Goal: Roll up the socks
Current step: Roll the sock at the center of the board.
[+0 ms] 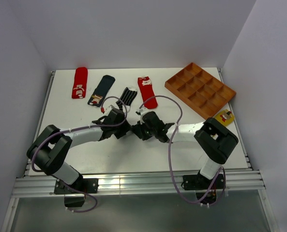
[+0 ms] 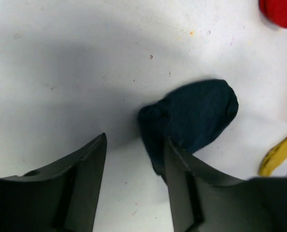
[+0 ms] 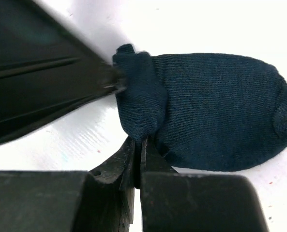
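A plain navy sock (image 3: 216, 111), partly rolled at its cuff end, lies on the white table (image 1: 114, 154) between the two grippers. My right gripper (image 3: 139, 142) is shut, pinching the rolled fold at its near edge. My left gripper (image 2: 136, 140) stands open beside the same sock (image 2: 191, 116), bare table between its fingers and its right finger (image 2: 182, 169) against the sock's end. In the top view both grippers (image 1: 125, 128) (image 1: 139, 129) meet at mid-table and hide that sock. Behind lie a red sock (image 1: 79, 82), a navy patched sock (image 1: 101, 90), a striped sock (image 1: 128, 95) and another red sock (image 1: 147, 92).
A wooden compartment tray (image 1: 200, 89) sits at the back right. A mustard yellow sock (image 1: 224, 116) lies near the right arm's elbow. The left gripper's black finger (image 3: 46, 72) fills the upper left of the right wrist view. Cables loop over both arms.
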Available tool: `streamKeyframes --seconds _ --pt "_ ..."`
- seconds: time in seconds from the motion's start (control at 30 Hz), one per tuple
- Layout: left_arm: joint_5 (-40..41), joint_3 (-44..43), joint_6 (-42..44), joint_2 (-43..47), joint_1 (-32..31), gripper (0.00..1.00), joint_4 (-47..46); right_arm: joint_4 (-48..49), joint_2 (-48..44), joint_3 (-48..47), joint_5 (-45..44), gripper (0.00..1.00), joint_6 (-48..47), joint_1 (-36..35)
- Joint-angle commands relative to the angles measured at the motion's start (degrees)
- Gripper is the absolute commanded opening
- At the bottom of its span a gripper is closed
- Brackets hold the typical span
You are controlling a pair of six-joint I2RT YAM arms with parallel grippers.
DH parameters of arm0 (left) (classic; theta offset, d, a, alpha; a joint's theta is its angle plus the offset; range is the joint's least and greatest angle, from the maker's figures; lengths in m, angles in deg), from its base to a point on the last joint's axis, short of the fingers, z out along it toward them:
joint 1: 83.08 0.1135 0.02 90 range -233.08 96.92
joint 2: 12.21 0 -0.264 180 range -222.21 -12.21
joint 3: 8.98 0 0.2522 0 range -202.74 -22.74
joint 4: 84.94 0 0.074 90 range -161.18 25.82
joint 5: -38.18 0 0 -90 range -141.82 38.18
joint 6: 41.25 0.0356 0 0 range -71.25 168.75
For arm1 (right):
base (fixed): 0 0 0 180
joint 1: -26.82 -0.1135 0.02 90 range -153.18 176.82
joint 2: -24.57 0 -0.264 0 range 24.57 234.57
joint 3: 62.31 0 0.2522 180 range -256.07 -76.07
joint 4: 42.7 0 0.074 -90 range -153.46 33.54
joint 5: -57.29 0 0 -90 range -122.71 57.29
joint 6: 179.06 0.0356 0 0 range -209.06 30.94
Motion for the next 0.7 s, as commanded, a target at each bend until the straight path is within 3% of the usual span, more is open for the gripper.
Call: streamKeyframes --seconds 0.0,0.13,0.17,0.4,0.67 --pt "2.33 1.86 -3.58 3.99 0.14 0.6 -2.29 -2.05 0.26 0.02 11.09 0.0 3.06 5.3" --pt "2.15 3.98 -4.81 6.36 0.14 0.68 -6.14 -0.12 2.18 1.07 18.38 0.0 5.16 10.05" --pt "1.89 4.15 -4.81 6.37 0.14 0.68 -6.6 3.98 2.8 1.77 26.41 0.0 6.56 11.01" --pt "-0.74 4.33 -4.46 4.61 0.05 0.67 -11.26 18.51 8.86 6.87 42.19 0.0 19.47 20.24" --pt "-2.41 1.87 -2.8 0.13 -0.57 0.65 -11.96 22.74 13.43 7.93 44.94 0.0 26.08 23.59"
